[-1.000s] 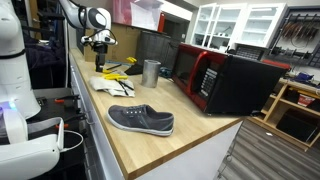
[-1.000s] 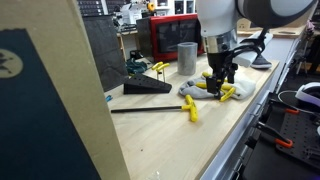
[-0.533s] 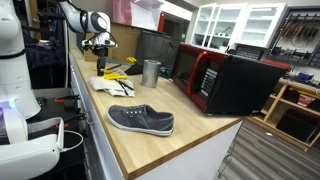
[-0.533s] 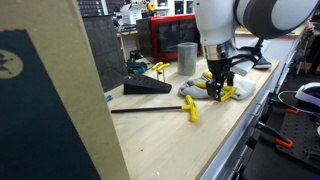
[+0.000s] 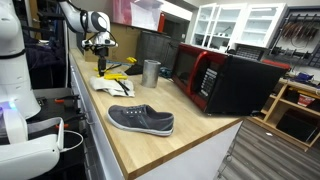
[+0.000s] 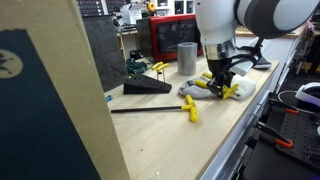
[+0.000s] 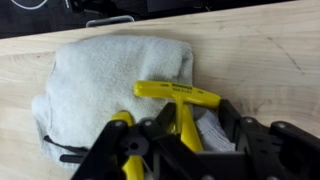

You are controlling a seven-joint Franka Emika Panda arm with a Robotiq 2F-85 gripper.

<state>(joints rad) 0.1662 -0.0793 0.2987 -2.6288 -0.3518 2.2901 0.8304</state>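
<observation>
I'm looking down through the wrist view at the end effector (image 7: pixel 195 116), and it is hanging right over the cloth (image 7: pixel 100 75) on the worktop (image 7: pixel 260 50). The T-handle (image 7: pixel 178 92) is lying on the cloth's near half. Its yellow crossbar is running across the picture just ahead of the fingers (image 7: pixel 226 112), and its shaft is running back toward me between them. So the long axis is pointing straight into the jaws, not across them.

The jaws are standing part-way open and straddling the shaft. A strip of cloth is showing between the shaft and one finger, so I'm judging that they are not gripping it. A second yellow tool (image 7: pixel 122 118) is lying just beside the shaft, under the other finger, and it is crowding that side.

In an exterior view, the end effector (image 6: pixel 218 82) is pointing down at the cloth's edge. I'm seeing height there, which the wrist view is not giving me: the fingertips are sitting low among the yellow handles. That view is also showing a cup (image 6: pixel 187 58) standing beyond the cloth. In an exterior view, a shoe (image 5: pixel 140 120) is lying well apart from the cloth.
</observation>
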